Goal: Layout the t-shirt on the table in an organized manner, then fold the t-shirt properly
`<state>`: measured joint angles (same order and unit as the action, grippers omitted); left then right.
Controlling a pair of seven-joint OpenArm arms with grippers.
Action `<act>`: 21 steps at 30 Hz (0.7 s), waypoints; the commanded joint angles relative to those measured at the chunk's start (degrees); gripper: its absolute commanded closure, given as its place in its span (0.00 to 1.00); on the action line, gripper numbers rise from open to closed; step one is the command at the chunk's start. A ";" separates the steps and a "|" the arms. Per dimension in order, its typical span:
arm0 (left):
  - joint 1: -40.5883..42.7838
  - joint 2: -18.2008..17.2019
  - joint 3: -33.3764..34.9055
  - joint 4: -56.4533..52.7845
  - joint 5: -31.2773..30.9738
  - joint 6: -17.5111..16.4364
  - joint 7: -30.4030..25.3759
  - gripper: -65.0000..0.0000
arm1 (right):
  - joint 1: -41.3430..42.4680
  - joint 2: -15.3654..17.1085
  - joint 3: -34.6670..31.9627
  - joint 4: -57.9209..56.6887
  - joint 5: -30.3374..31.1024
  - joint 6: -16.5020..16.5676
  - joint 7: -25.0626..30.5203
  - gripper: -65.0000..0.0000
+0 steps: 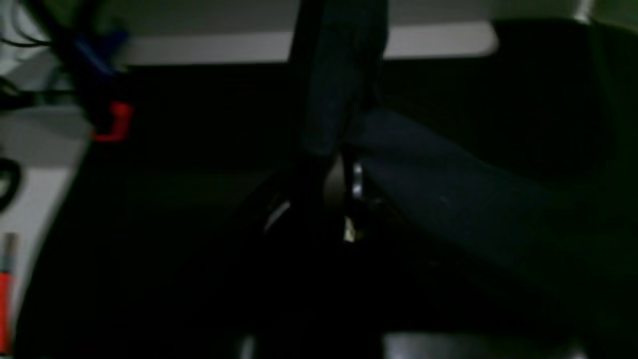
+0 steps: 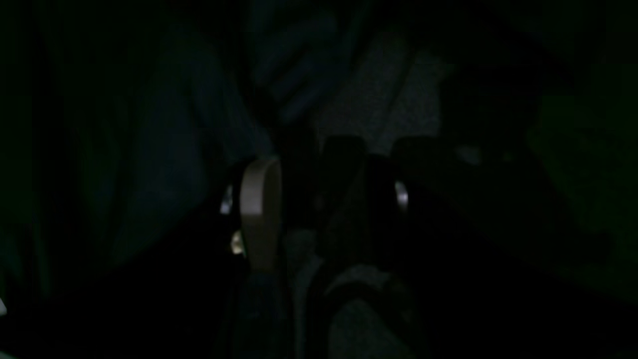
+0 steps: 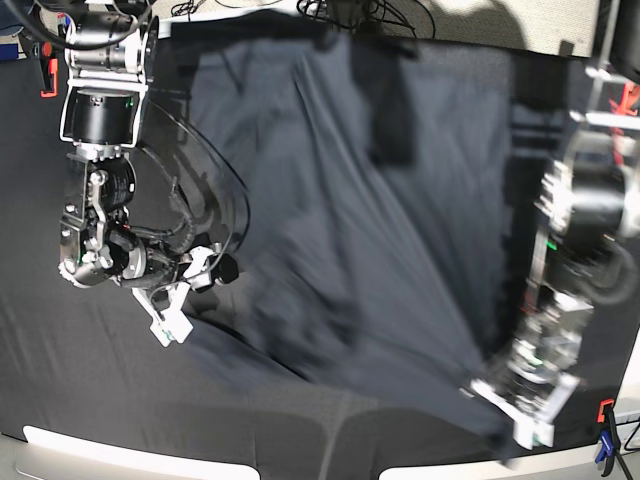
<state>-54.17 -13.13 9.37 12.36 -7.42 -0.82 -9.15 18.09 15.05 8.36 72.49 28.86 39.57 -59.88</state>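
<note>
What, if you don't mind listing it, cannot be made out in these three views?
- Left gripper: motion-blurred in the base view.
- T-shirt's collar and sleeves: lost in folds.
- Table: edges cut off by the frame.

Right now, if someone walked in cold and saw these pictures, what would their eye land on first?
First, the big dark t-shirt spread across the middle of the black table, pulled taut toward its near corner. That corner is pinched in the left claw, blurred at the base view's lower right. Opposite, the right claw sits at the shirt's other near edge; it grips nothing.
</note>
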 commanded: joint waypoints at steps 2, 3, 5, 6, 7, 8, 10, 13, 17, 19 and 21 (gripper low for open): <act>-3.17 -1.49 -0.09 0.96 -0.11 0.83 -3.10 1.00 | 1.73 0.48 0.24 1.01 1.31 0.43 0.70 0.58; -3.21 -2.03 -0.09 0.96 -0.09 0.83 -3.82 1.00 | 1.73 0.46 0.24 1.01 1.31 0.43 0.70 0.58; -3.13 -2.91 -0.09 0.96 -0.09 0.83 -4.98 1.00 | 1.70 0.44 0.24 1.01 1.31 0.43 0.68 0.58; -3.13 -3.30 -0.09 0.96 -0.09 0.85 -5.38 1.00 | 1.73 0.37 0.24 1.01 1.29 0.43 0.66 0.58; -3.13 -3.67 -0.09 0.96 -0.09 0.90 -5.57 1.00 | 1.73 0.31 0.24 1.01 1.31 0.43 0.66 0.58; -3.15 -4.02 -0.09 0.96 -0.09 1.44 -5.75 1.00 | 1.73 0.07 0.24 1.01 1.29 0.43 0.55 0.58; -3.19 -4.39 -0.09 0.96 -0.09 4.20 -6.01 1.00 | 1.73 -0.28 0.24 1.01 1.31 0.43 0.42 0.58; -3.08 -4.52 -0.09 0.96 -0.09 4.92 -5.44 1.00 | 1.73 -0.52 0.24 1.01 1.31 0.43 0.44 0.58; -2.99 -4.52 -0.09 0.96 -0.07 4.92 -5.31 0.78 | 1.73 -0.63 0.24 1.01 1.29 0.43 0.44 0.58; -3.13 -4.52 -0.09 0.94 -0.07 4.92 -5.31 0.68 | 1.73 -0.63 0.24 1.01 1.29 0.43 0.44 0.58; -3.13 -4.52 -0.09 0.96 -0.07 4.94 -5.33 0.68 | 1.73 -0.63 0.24 1.01 1.29 0.43 0.44 0.58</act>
<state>-54.72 -17.12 9.37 12.36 -7.49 3.29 -12.45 18.11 13.96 8.36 72.49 28.91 39.57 -60.10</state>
